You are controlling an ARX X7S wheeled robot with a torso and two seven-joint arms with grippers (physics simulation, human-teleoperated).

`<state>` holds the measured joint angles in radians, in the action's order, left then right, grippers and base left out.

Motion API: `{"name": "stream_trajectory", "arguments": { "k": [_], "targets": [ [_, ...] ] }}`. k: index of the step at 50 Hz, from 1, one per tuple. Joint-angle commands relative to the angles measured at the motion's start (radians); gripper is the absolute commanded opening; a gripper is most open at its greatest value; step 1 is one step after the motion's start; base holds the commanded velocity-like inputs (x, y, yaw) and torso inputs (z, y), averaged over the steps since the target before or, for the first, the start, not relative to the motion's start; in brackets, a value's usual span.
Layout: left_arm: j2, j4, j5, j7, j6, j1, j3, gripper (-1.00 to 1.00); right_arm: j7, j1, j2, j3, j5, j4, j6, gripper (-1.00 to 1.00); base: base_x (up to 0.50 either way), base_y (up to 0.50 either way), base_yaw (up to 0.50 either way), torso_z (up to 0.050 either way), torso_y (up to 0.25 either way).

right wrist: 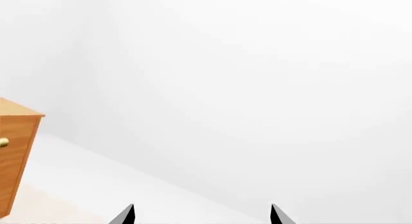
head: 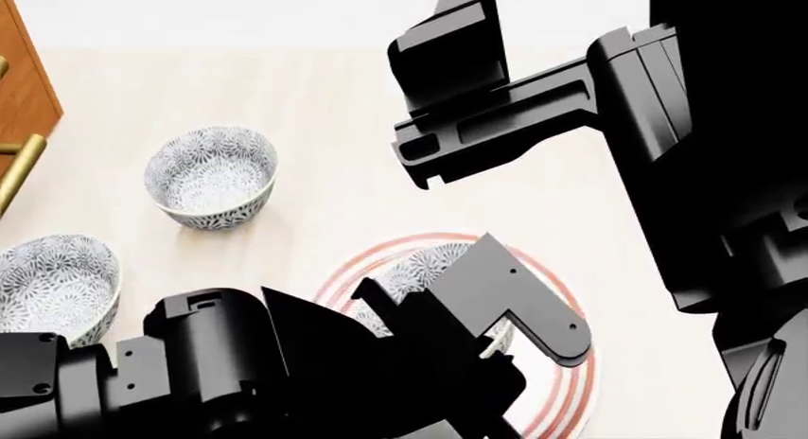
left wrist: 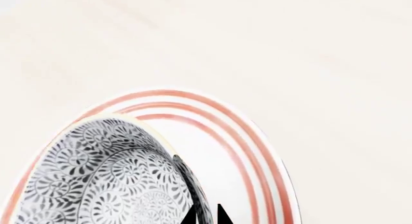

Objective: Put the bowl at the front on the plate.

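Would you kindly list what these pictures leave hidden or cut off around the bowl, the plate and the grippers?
- Head view: the left arm covers most of the bowl and part of the plate, so the bowl's foot is unseen.
- Left wrist view: the frame edge cuts the bowl and the left gripper, leaving only fingertips.
- Right wrist view: the right gripper shows two fingertips; nothing of the task appears.

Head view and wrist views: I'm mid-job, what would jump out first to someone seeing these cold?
The black arms crowd the head view, and the left gripper has its tips closed on the rim of the patterned bowl, which is over the red-ringed plate. Two matching bowls sit on the pale table to the left. The right gripper is open, facing a blank wall and a wooden cabinet.
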<state>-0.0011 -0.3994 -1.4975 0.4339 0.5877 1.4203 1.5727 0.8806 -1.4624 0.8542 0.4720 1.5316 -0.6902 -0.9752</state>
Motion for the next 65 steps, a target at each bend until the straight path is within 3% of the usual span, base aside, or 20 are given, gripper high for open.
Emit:
{"name": "stream_trajectory", "arguments": {
  "k": [1, 48, 65],
  "targets": [
    [0.001, -0.002, 0.015, 0.001, -0.015, 0.003, -0.007, -1.0, 0.001, -0.002, 0.0, 0.001, 0.0, 0.001, 0.001, 1.0, 0.0, 0.0, 0.0, 0.0, 0.0],
    [0.001, 0.0, 0.063, 0.001, -0.024, 0.003, -0.009, -1.0, -0.007, 0.029, 0.011, 0.002, -0.016, -0.009, 0.025, 1.0, 0.0, 0.0, 0.0, 0.0, -0.016],
    [0.001, 0.035, 0.249, 0.038, 0.064, -0.044, -0.015, -1.0, -0.001, 0.033, 0.021, -0.004, -0.006, -0.023, 0.033, 1.0, 0.0, 0.0, 0.0, 0.0, 0.0]
  ]
}}
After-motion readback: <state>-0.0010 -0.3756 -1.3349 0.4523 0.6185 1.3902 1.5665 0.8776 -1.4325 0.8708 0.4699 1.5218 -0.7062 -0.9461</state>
